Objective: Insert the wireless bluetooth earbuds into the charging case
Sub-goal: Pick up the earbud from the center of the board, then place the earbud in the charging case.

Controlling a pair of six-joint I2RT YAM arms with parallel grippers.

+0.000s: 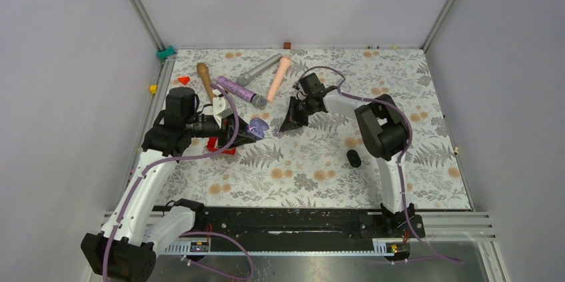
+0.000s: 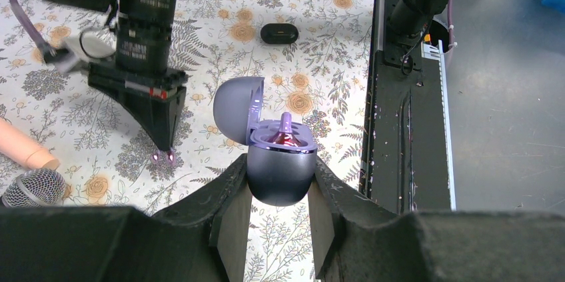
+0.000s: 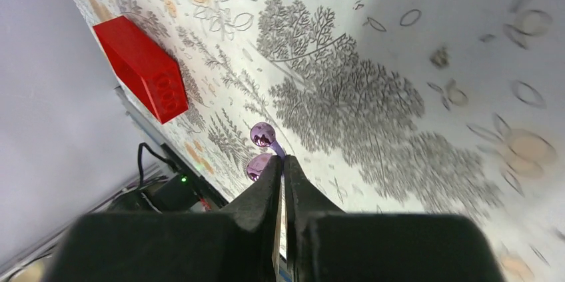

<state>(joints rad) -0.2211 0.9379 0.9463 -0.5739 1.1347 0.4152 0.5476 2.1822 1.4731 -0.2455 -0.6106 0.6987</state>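
Since the left gripper (image 2: 280, 162) clamps the open lavender case (image 2: 280, 179) and the right gripper (image 3: 282, 162), well below it, is pinched shut on a small purple earbud (image 3: 263, 135) low over the table (image 3: 400, 62), that earbud wants squaring over a well before a slow descent.

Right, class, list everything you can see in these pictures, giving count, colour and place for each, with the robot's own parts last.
charging case: one, lavender, lid open, clamped in the left gripper.
seated earbud: one, purple, stem up inside the case.
held earbud: one, purple, pinched by the right gripper.
microphone-like props: four, brown, purple, grey, peach, far part of the table.
black oval object: one, black, near the right arm.
red block: one, red, beside the left gripper.
small pieces: four, red, yellow, teal, brown, far and left edges.
arms: two, black and white, bases at the near edge.
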